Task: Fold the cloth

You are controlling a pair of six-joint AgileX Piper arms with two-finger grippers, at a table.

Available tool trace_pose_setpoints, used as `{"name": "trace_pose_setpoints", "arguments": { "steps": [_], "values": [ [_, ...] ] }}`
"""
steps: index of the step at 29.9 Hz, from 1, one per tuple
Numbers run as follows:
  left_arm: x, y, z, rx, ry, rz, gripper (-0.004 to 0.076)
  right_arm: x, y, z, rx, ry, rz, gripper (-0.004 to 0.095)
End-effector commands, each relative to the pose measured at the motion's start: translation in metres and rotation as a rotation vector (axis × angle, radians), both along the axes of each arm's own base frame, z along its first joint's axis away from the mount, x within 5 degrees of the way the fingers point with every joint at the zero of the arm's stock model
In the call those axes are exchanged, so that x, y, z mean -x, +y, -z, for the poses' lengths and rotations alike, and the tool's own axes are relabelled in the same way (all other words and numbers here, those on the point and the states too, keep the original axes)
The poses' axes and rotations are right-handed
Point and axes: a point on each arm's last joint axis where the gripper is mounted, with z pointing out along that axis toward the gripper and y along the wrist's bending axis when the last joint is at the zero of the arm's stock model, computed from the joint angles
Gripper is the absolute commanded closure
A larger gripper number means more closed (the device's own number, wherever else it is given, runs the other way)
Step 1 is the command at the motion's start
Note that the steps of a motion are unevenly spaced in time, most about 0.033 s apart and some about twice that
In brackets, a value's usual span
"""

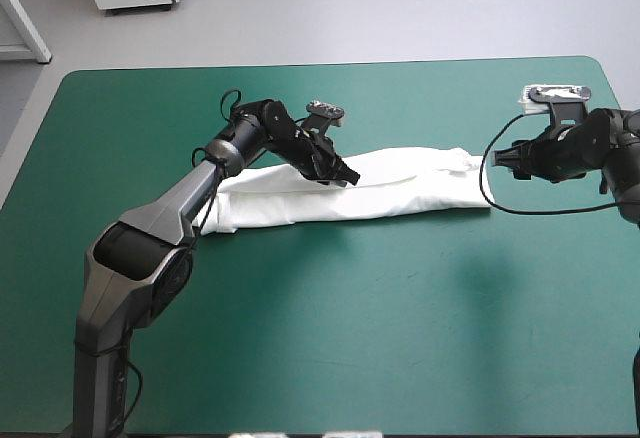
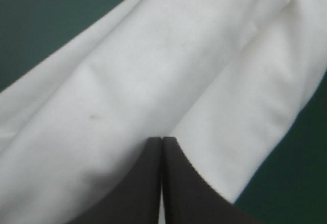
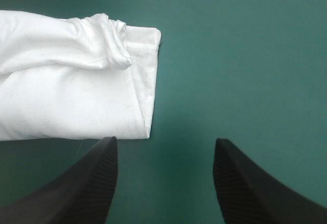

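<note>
Shows the T-shirt [image 1: 400, 190] folded into a long white band across the far middle of the teal-green cover [image 1: 350, 338]. Finds the left gripper [image 1: 345, 173] over its middle, black fingers pressed together in a point. Finds the right gripper [image 1: 508, 161] just off its right end, fingers spread apart, empty.
</note>
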Motion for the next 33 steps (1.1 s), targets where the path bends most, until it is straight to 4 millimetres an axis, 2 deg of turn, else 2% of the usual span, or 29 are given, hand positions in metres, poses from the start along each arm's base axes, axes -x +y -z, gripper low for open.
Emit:
{"name": "trace_pose_setpoints", "arguments": {
  "steps": [1, 8, 12, 18, 24, 33],
  "values": [
    [0.008, -0.011, -0.027, 0.069, -0.040, 0.003, 0.0733, -0.005, -0.002, -0.012, 0.000, -0.082, 0.003, 0.0371],
    [0.008, -0.019, -0.009, 0.020, -0.009, 0.007, 0.0733, -0.018, 0.000, 0.005, -0.026, -0.051, -0.012, 0.0371],
    [0.008, -0.019, -0.009, 0.016, -0.013, 0.006, 0.0733, -0.029, 0.003, 0.019, -0.065, -0.029, -0.043, 0.0362],
    [0.009, -0.019, -0.009, 0.013, -0.001, 0.014, 0.0733, -0.056, 0.007, 0.040, -0.138, 0.018, -0.043, 0.0311],
    [0.010, -0.019, -0.008, 0.003, 0.001, 0.019, 0.0733, -0.080, 0.012, 0.054, -0.207, 0.039, -0.056, 0.0308],
    [0.010, -0.017, -0.007, -0.019, -0.006, 0.024, 0.0733, -0.094, 0.013, 0.087, -0.241, 0.116, -0.046, 0.0308]
  ]
}}
